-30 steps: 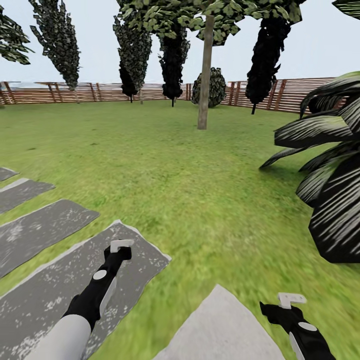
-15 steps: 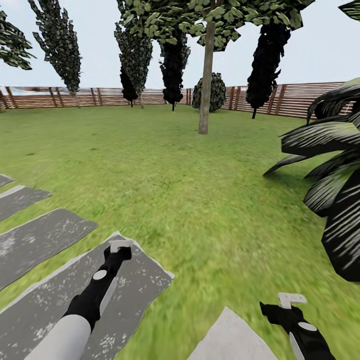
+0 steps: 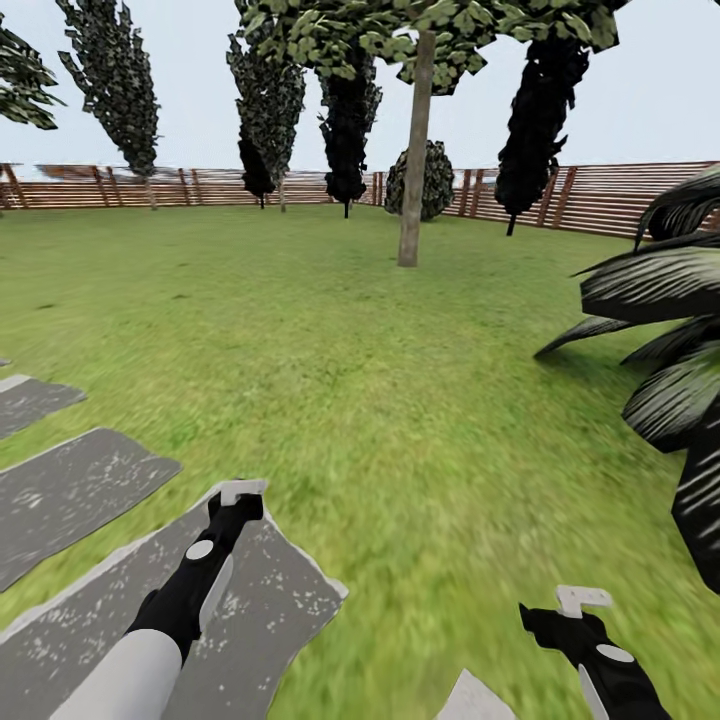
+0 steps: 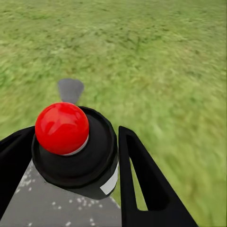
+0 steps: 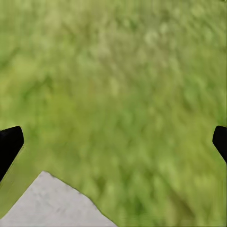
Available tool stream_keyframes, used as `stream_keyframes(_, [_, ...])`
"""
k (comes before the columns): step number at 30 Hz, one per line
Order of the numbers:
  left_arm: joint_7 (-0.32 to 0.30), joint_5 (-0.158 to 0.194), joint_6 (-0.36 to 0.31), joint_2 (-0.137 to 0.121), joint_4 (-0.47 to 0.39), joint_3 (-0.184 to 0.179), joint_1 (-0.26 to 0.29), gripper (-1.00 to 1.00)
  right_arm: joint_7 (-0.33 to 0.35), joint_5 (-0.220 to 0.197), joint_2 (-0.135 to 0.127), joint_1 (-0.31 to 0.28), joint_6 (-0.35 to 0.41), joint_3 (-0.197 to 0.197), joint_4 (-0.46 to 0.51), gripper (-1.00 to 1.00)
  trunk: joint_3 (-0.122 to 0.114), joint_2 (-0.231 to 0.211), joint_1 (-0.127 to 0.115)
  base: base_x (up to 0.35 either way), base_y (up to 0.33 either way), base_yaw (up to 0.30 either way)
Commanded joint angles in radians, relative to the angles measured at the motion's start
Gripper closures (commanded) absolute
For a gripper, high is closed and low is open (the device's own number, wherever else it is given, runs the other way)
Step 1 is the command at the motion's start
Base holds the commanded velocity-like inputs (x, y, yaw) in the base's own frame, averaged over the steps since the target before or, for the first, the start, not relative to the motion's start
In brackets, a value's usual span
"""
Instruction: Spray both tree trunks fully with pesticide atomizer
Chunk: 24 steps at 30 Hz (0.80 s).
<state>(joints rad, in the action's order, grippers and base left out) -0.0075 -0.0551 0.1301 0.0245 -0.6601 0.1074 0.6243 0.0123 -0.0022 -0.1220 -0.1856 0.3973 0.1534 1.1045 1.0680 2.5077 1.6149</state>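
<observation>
Here your left gripper (image 4: 71,156) is clamped on the pesticide atomizer (image 4: 73,149): in the left wrist view its black body sits between the two dark fingers (image 4: 142,184), touching both, with the red ball top (image 4: 62,128) facing the camera. In the head view the left gripper (image 3: 240,492) hangs low over a grey paving slab (image 3: 250,610), with more slabs (image 3: 70,485) off to its left. Your right gripper (image 3: 580,600) hangs over the grass lawn (image 3: 400,400); in the right wrist view its finger tips (image 5: 9,144) stand wide apart at the frame edges, nothing between them, above grass and a pale slab corner (image 5: 47,203). Well ahead of both grippers, slightly nearer the left one's line, stands a tree (image 3: 420,40) with a straight grey-brown tree trunk (image 3: 412,170). Beyond it runs the brown slatted fence (image 3: 600,195), lined with dark narrow trees (image 3: 535,110). A dark broad-leaved plant (image 3: 670,330) spreads ahead and to the right of your right gripper.
</observation>
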Motion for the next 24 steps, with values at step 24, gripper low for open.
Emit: stream_keyframes(24, [0.001, 0.000, 0.000, -0.004, 0.000, 0.002, 0.000, 1.00, -0.003, 0.007, 0.009, 0.000, 0.000, -0.005, 0.000, -1.00, 0.000, 0.000, 0.000, 0.325, 0.014, 0.000])
